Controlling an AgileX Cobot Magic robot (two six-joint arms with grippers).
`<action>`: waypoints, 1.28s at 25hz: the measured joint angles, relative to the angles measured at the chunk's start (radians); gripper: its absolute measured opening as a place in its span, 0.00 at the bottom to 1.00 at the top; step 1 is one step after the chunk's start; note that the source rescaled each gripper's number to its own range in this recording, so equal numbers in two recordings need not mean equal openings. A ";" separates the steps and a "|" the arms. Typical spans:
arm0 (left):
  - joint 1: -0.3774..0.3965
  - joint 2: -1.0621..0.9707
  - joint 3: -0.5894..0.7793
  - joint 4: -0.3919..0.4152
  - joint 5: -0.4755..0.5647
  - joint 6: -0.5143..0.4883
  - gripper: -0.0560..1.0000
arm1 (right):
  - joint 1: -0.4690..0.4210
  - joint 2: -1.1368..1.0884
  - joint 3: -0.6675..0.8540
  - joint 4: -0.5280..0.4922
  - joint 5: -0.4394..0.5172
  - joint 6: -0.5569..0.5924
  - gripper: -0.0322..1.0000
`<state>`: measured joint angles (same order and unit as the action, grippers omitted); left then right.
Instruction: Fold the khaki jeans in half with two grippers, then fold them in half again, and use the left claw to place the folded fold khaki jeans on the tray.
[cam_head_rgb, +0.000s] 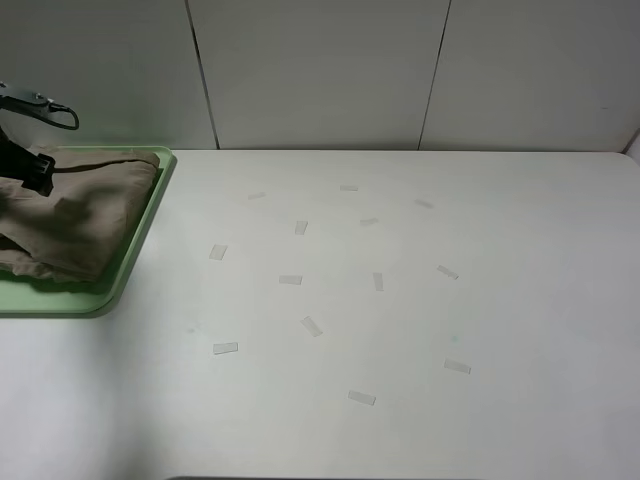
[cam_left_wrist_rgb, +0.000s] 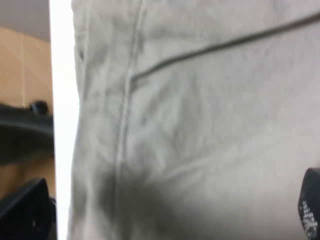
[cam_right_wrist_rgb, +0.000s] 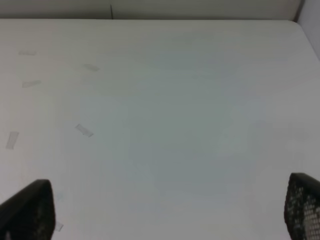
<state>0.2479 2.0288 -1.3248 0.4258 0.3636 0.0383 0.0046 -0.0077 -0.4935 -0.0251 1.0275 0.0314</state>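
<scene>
The folded khaki-tan cotton jeans (cam_head_rgb: 75, 215) lie on the flat pale mint-green plastic tray (cam_head_rgb: 135, 250) at the white table's (cam_head_rgb: 400, 300) left edge. The black left gripper (cam_left_wrist_rgb: 165, 210) stands wide just above them, holding nothing. The right gripper (cam_right_wrist_rgb: 165, 210) hangs wide over bare table.

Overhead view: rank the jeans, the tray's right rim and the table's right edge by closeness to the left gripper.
1. Jeans: right under the left gripper, far left.
2. Tray right rim: just beside the jeans.
3. Table right edge: opposite side.
</scene>
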 joint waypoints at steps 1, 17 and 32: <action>0.000 -0.005 0.000 -0.015 0.030 0.000 0.99 | 0.000 0.000 0.000 0.000 0.000 0.000 1.00; 0.000 -0.180 0.001 -0.282 0.474 -0.029 0.96 | 0.000 0.000 0.000 0.000 0.000 0.000 1.00; -0.007 -0.469 0.001 -0.432 0.710 0.001 0.92 | 0.000 0.000 0.000 0.000 0.000 0.000 1.00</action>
<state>0.2410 1.5599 -1.3240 -0.0058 1.0736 0.0391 0.0046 -0.0077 -0.4935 -0.0251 1.0275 0.0314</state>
